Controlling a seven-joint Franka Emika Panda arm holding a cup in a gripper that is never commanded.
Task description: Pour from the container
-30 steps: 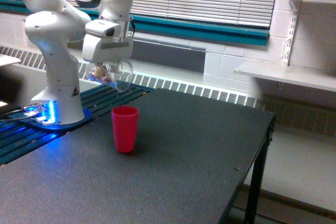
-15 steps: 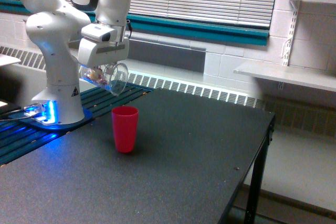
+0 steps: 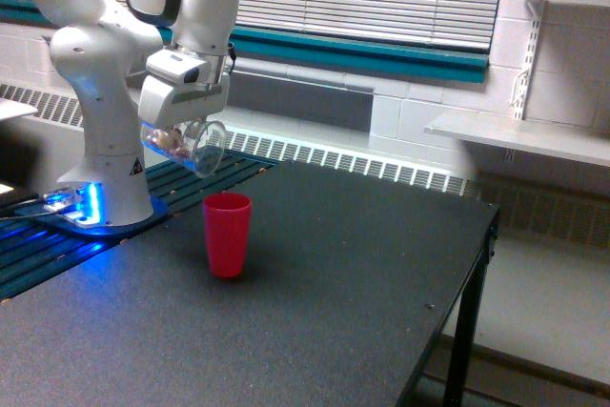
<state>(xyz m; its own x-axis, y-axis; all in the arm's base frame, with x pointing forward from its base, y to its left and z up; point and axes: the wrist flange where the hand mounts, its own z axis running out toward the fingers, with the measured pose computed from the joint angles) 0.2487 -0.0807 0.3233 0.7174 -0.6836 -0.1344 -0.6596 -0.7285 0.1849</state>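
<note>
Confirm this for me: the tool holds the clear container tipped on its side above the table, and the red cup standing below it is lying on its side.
Not quite. In the exterior view the red cup stands upright on the table, mouth up. The rest holds: the tool holds the clear container tipped on its side above the table.

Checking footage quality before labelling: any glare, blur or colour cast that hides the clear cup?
Exterior view: soft overall, no strong motion blur; the container is faint against the radiator, its contents barely resolved; blue glow from the arm base tints the slats; the red cup stays clear on the table.

Fingers (image 3: 172, 131) hidden behind tilted container (image 3: 191, 145).
</note>
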